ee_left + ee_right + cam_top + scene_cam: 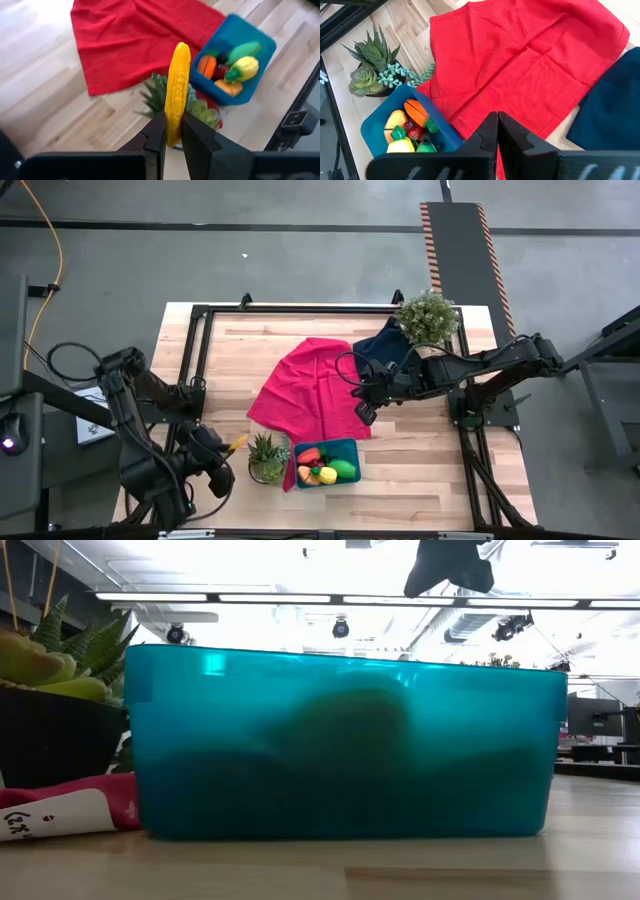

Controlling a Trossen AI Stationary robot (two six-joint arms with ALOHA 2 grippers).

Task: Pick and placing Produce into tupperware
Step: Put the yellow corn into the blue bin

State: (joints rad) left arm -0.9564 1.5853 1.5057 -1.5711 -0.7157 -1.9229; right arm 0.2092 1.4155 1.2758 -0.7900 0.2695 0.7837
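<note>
Beside the small potted succulent (pixel 266 457), left gripper (pixel 173 131) clamped on thin yellow plastic corn cob (pixel 177 90), short of the shallow teal-blue plastic tupperware (pixel 349 448) holding several pieces. Right gripper (pixel 497 134) pressed together over red cloth (pixel 530 55). Risked clipping the leaves, given the plant between.

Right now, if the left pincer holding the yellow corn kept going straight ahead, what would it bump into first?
Probably the small succulent plant: the left pincer points its corn over it, with the teal tupperware off to one side. Depth is hard to judge.
</note>
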